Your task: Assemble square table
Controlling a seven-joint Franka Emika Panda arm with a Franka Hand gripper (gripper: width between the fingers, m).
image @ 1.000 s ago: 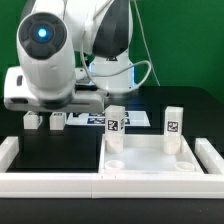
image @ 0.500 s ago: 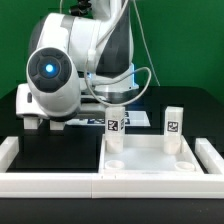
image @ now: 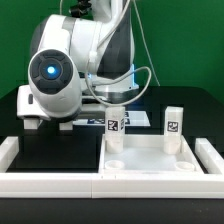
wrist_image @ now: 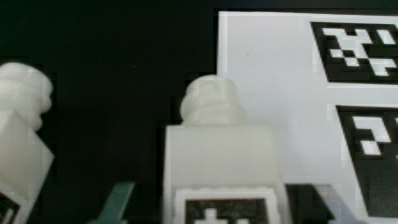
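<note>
The white square tabletop (image: pixel 150 158) lies on the exterior view's right, with two tagged white legs (image: pixel 115 122) (image: pixel 173 120) standing upright at its far corners. In the wrist view my gripper (wrist_image: pixel 222 197) is open. Its fingers (wrist_image: pixel 121 203) stand on either side of a third leg (wrist_image: pixel 221 140) lying on the black table, with a small gap on the left side only. That leg's tag (wrist_image: pixel 228 210) faces the camera. A fourth leg (wrist_image: pixel 22 120) lies beside it. In the exterior view my arm (image: pixel 60 75) partly hides both lying legs and hides my fingers.
The marker board (wrist_image: pixel 329 90) lies close beside the straddled leg and shows behind the tabletop (image: pixel 90 120). A long white border rail (image: pixel 60 186) runs along the front, with raised ends at both sides.
The arm has swung and tilted down over the two lying legs at the exterior view's left, partly hiding them. Over the last half second it has barely moved.
</note>
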